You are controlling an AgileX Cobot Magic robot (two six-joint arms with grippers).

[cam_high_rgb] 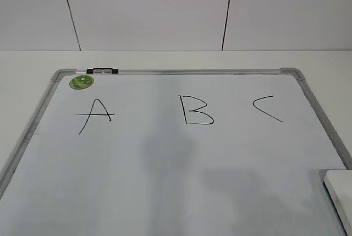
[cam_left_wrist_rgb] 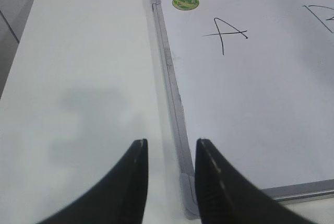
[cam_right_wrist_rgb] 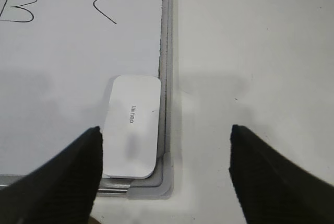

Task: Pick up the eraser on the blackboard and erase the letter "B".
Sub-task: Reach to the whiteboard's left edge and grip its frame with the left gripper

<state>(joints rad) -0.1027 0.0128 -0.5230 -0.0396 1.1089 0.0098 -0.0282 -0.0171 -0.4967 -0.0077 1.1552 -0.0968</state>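
Note:
The blackboard (cam_high_rgb: 165, 186) is a white dry-erase board with a silver-grey frame, lying flat on the table. The letter "B" (cam_high_rgb: 196, 110) is drawn in black at its middle, between "A" (cam_high_rgb: 94, 115) and "C" (cam_high_rgb: 268, 108). The white eraser (cam_right_wrist_rgb: 131, 132) lies on the board in its near right corner, against the frame; its edge also shows in the exterior view (cam_high_rgb: 340, 197). My right gripper (cam_right_wrist_rgb: 165, 129) is wide open and empty above that corner, with its left finger beside the eraser. My left gripper (cam_left_wrist_rgb: 169, 151) is open and empty over the board's near left corner. Neither gripper shows in the exterior view.
A round green sticker (cam_high_rgb: 81, 81) and a small black-and-clear clip (cam_high_rgb: 102, 71) sit at the board's far left corner. White tabletop lies left of the board (cam_left_wrist_rgb: 78, 78) and right of it (cam_right_wrist_rgb: 250, 51). A white panelled wall (cam_high_rgb: 165, 10) stands behind.

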